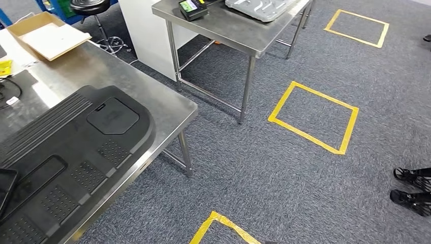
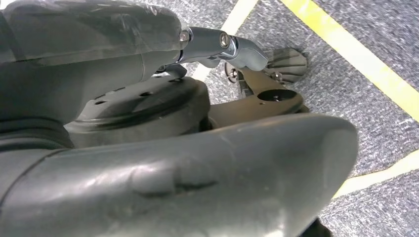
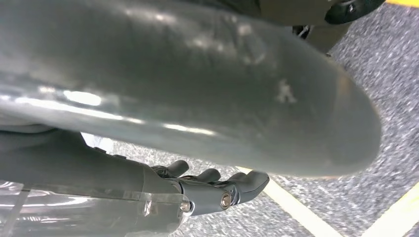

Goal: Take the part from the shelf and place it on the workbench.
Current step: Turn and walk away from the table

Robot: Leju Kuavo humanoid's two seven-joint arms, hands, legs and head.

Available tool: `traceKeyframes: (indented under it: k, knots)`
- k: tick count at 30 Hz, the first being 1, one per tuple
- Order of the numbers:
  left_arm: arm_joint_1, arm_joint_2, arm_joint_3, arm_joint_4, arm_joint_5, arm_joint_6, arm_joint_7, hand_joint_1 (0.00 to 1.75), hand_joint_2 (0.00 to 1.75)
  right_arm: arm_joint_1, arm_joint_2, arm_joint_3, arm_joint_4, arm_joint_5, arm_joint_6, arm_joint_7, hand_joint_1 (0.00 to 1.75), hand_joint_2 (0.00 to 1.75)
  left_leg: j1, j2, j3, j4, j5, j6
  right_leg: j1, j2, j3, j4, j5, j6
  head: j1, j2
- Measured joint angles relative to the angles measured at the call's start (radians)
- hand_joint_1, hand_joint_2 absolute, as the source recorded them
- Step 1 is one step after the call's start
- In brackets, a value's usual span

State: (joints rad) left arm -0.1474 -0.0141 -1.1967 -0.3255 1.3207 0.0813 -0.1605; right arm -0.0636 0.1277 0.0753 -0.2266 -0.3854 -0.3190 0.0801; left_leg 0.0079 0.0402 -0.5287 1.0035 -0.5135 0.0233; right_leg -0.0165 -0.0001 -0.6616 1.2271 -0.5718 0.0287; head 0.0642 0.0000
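A large black ribbed plastic part (image 1: 66, 162) lies flat on the steel workbench (image 1: 167, 104) at the left of the head view, and its near end runs out of the picture. My left hand (image 2: 197, 173) hangs over the grey carpet with its fingers (image 2: 232, 47) stretched out and nothing in them. In the right wrist view my right hand (image 3: 197, 89) also hangs above the carpet. Its fingers (image 3: 217, 190) are slightly bent, apart from the thumb, and hold nothing.
An open cardboard box (image 1: 48, 33) sits at the workbench's far end. Behind stands a second steel table (image 1: 228, 30) with a small device (image 1: 192, 7) and a grey tray (image 1: 264, 7). Yellow tape squares (image 1: 314, 117) mark the carpet. Another robot's dark feet (image 1: 414, 188) are at the right edge.
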Motion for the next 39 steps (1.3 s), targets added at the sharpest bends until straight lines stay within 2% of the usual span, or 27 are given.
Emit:
traceKeyframes:
  k: [2, 3, 4, 6, 8, 9, 11, 12, 13, 14, 15, 17, 18, 20, 21, 23, 25, 27, 28, 29, 30, 32, 33, 34, 35, 37, 39]
  knots:
    - [-0.003, 0.0, -0.003, 0.001, -0.002, -0.001, -0.001, 0.0, 0.0, -0.002, -0.001, 0.004, 0.0, -0.004, 0.0, 0.0, 0.0, 0.0, -0.001, 0.011, 0.003, 0.005, -0.006, -0.009, 0.002, -0.029, 0.066, -0.135, 0.055, -0.003, 0.005, 0.0]
    - [-0.004, 0.0, -0.005, 0.002, -0.002, -0.001, -0.001, 0.0, 0.0, -0.004, -0.002, 0.005, 0.0, -0.005, 0.0, -0.001, 0.0, 0.0, -0.003, 0.016, 0.004, 0.007, -0.009, -0.015, 0.004, -0.039, 0.085, -0.179, 0.067, -0.008, 0.006, 0.0]
    - [-0.005, 0.0, -0.007, 0.002, -0.002, -0.001, -0.002, 0.0, 0.0, -0.005, -0.002, 0.006, 0.0, -0.006, -0.001, -0.001, 0.0, 0.0, -0.006, 0.021, 0.005, 0.008, -0.011, -0.02, 0.007, -0.044, 0.093, -0.199, 0.069, -0.013, 0.005, 0.0]
    - [-0.006, 0.0, -0.009, 0.002, -0.002, -0.001, -0.002, 0.0, 0.0, -0.004, -0.002, 0.009, 0.0, -0.007, -0.001, -0.001, 0.0, 0.0, -0.006, 0.03, 0.008, 0.007, -0.013, -0.03, 0.01, -0.031, 0.091, -0.203, 0.071, -0.027, -0.002, 0.0]
    - [-0.007, 0.0, -0.01, 0.003, -0.002, -0.001, -0.002, 0.0, 0.0, -0.002, -0.002, 0.011, 0.0, -0.008, -0.001, -0.001, 0.0, 0.0, -0.002, 0.017, 0.004, 0.029, -0.033, -0.041, 0.009, -0.021, 0.092, -0.208, 0.075, -0.04, -0.007, 0.0]
    - [-0.007, 0.0, -0.01, 0.003, -0.002, -0.001, -0.003, 0.0, 0.0, -0.002, -0.003, 0.012, 0.0, -0.008, -0.002, -0.001, 0.0, 0.0, 0.0, 0.003, -0.01, 0.067, -0.058, -0.045, 0.007, -0.016, 0.093, -0.211, 0.078, -0.046, -0.01, 0.0]
    - [-0.006, 0.0, -0.012, 0.004, -0.002, -0.001, 0.0, 0.0, 0.0, -0.003, -0.003, 0.013, 0.0, -0.01, -0.002, -0.006, 0.0, 0.0, 0.001, -0.021, -0.064, 0.191, -0.123, -0.049, 0.009, -0.003, 0.092, -0.212, 0.078, -0.053, -0.017, 0.0]
    - [-0.004, 0.0, -0.013, 0.006, -0.002, -0.001, 0.003, 0.0, 0.0, -0.003, -0.003, 0.015, 0.0, -0.013, -0.003, -0.008, 0.0, 0.0, 0.002, -0.026, -0.092, 0.251, -0.145, -0.05, 0.01, 0.005, 0.092, -0.211, 0.078, -0.055, -0.019, 0.0]
    - [-0.001, 0.0, -0.014, 0.007, -0.002, -0.001, 0.006, 0.0, 0.0, -0.002, -0.003, 0.016, 0.0, -0.017, -0.004, -0.01, 0.0, 0.0, 0.001, -0.028, -0.109, 0.285, -0.15, -0.05, 0.012, 0.014, 0.093, -0.211, 0.078, -0.055, -0.019, 0.0]
    - [0.002, 0.0, -0.014, 0.009, -0.002, -0.001, 0.008, 0.0, 0.0, -0.002, -0.003, 0.019, 0.0, -0.02, -0.004, -0.009, 0.0, 0.0, 0.001, -0.03, -0.109, 0.281, -0.133, -0.048, 0.013, 0.024, 0.094, -0.211, 0.078, -0.055, -0.02, 0.0]
    - [0.004, 0.0, -0.015, 0.01, -0.002, -0.001, 0.007, 0.0, 0.0, -0.001, -0.003, 0.022, 0.0, -0.023, -0.005, -0.008, 0.0, 0.0, 0.001, -0.035, -0.092, 0.237, -0.099, -0.044, 0.013, 0.034, 0.096, -0.21, 0.077, -0.055, -0.021, 0.0]
    - [0.004, 0.0, -0.015, 0.011, -0.003, -0.004, 0.004, 0.0, 0.0, -0.002, -0.003, 0.027, 0.0, -0.027, -0.005, -0.003, 0.0, 0.0, 0.001, -0.061, -0.037, 0.102, -0.029, -0.035, 0.014, 0.051, 0.099, -0.208, 0.076, -0.052, -0.022, 0.0]
    - [0.003, 0.0, -0.015, 0.012, -0.003, -0.005, 0.002, 0.0, 0.0, -0.003, -0.003, 0.03, 0.0, -0.028, -0.005, -0.001, 0.0, 0.0, 0.001, -0.075, -0.018, 0.052, -0.011, -0.032, 0.015, 0.059, 0.097, -0.206, 0.075, -0.048, -0.022, 0.0]
    - [0.003, 0.0, -0.015, 0.014, -0.003, -0.006, 0.003, 0.0, 0.0, -0.004, -0.003, 0.034, 0.0, -0.034, -0.004, -0.002, 0.0, 0.0, -0.003, -0.087, -0.008, 0.019, -0.008, -0.027, 0.013, 0.072, 0.092, -0.204, 0.076, -0.038, -0.022, 0.0]
    - [0.003, 0.0, -0.015, 0.014, -0.003, -0.006, 0.004, 0.0, 0.0, -0.003, -0.003, 0.038, 0.0, -0.038, -0.004, -0.004, 0.0, 0.0, -0.003, -0.082, -0.007, 0.015, -0.006, -0.023, 0.011, 0.078, 0.09, -0.205, 0.078, -0.031, -0.023, 0.0]
    - [0.003, 0.0, -0.015, 0.016, -0.004, -0.008, 0.004, 0.0, 0.0, 0.0, -0.003, 0.046, 0.0, -0.048, -0.004, -0.007, 0.0, 0.0, -0.001, -0.068, -0.003, 0.005, 0.001, -0.011, 0.009, 0.067, 0.085, -0.191, 0.066, -0.02, -0.02, 0.0]
    - [0.003, 0.0, -0.015, 0.017, -0.005, -0.01, 0.004, 0.0, 0.0, -0.001, -0.004, 0.054, 0.0, -0.052, -0.004, -0.008, 0.0, 0.0, 0.001, -0.049, 0.0, -0.004, 0.006, -0.002, 0.008, 0.034, 0.05, -0.111, 0.016, -0.012, -0.011, 0.0]
    - [0.006, 0.0, -0.015, 0.018, -0.004, -0.011, 0.004, 0.0, 0.0, -0.003, -0.004, 0.062, 0.0, -0.056, -0.004, -0.008, 0.0, 0.0, -0.001, -0.03, 0.0, -0.004, 0.005, 0.003, 0.007, 0.015, -0.01, 0.016, -0.044, -0.004, -0.003, 0.0]
    - [0.008, 0.0, -0.015, 0.019, -0.004, -0.011, 0.004, 0.0, 0.0, -0.002, -0.004, 0.067, 0.0, -0.059, -0.004, -0.006, 0.0, 0.0, -0.001, -0.02, 0.0, -0.003, 0.004, 0.003, 0.005, 0.011, -0.029, 0.058, -0.055, -0.001, -0.002, 0.0]
    - [0.008, 0.0, -0.015, 0.02, -0.003, -0.011, 0.003, 0.0, 0.0, -0.001, -0.004, 0.072, 0.0, -0.064, -0.005, -0.003, 0.0, 0.0, -0.001, -0.012, 0.0, -0.002, 0.002, 0.003, 0.003, 0.008, -0.031, 0.064, -0.046, 0.002, -0.002, 0.0]
    - [0.009, 0.0, -0.015, 0.021, -0.003, -0.011, 0.002, 0.0, 0.0, 0.001, -0.004, 0.078, 0.0, -0.069, -0.006, 0.001, 0.0, 0.0, 0.0, -0.005, 0.001, -0.001, 0.0, 0.002, 0.001, 0.004, -0.014, 0.031, -0.02, 0.003, -0.001, 0.0]
    - [0.008, 0.0, -0.015, 0.021, -0.003, -0.014, -0.001, 0.0, 0.0, 0.001, -0.004, 0.088, 0.0, -0.083, -0.009, 0.006, 0.0, 0.0, 0.0, 0.006, 0.004, 0.003, -0.006, -0.006, 0.0, -0.02, 0.054, -0.102, 0.042, 0.002, 0.002, 0.0]
    - [0.008, 0.0, -0.015, 0.022, -0.003, -0.014, -0.002, 0.0, 0.0, 0.0, -0.004, 0.094, 0.0, -0.09, -0.011, 0.005, 0.0, 0.0, -0.002, 0.01, 0.005, 0.006, -0.009, -0.011, 0.002, -0.031, 0.08, -0.158, 0.061, -0.002, 0.004, 0.0]
    - [0.008, 0.0, -0.015, 0.022, -0.002, -0.015, -0.001, 0.0, 0.0, -0.001, -0.004, 0.099, 0.0, -0.097, -0.012, 0.002, 0.0, 0.0, -0.004, 0.015, 0.006, 0.008, -0.012, -0.017, 0.004, -0.039, 0.095, -0.191, 0.069, -0.006, 0.004, 0.0]
    - [0.009, 0.0, -0.015, 0.023, -0.002, -0.015, 0.0, 0.0, 0.0, -0.001, -0.005, 0.103, 0.0, -0.103, -0.014, -0.001, 0.0, 0.0, -0.006, 0.019, 0.006, 0.008, -0.013, -0.022, 0.008, -0.04, 0.097, -0.201, 0.066, -0.012, 0.001, 0.0]
    - [0.009, 0.0, -0.015, 0.023, -0.002, -0.015, 0.002, 0.0, 0.0, 0.0, -0.005, 0.111, 0.0, -0.112, -0.015, -0.007, 0.0, 0.0, -0.003, 0.024, 0.01, 0.009, -0.016, -0.033, 0.009, -0.027, 0.096, -0.205, 0.07, -0.026, -0.004, 0.0]
    - [0.009, 0.0, -0.015, 0.024, -0.003, -0.015, 0.003, 0.0, 0.0, 0.001, -0.005, 0.12, 0.0, -0.116, -0.016, -0.01, 0.0, 0.0, 0.001, 0.007, -0.001, 0.043, -0.044, -0.044, 0.008, -0.017, 0.097, -0.211, 0.074, -0.04, -0.009, 0.0]
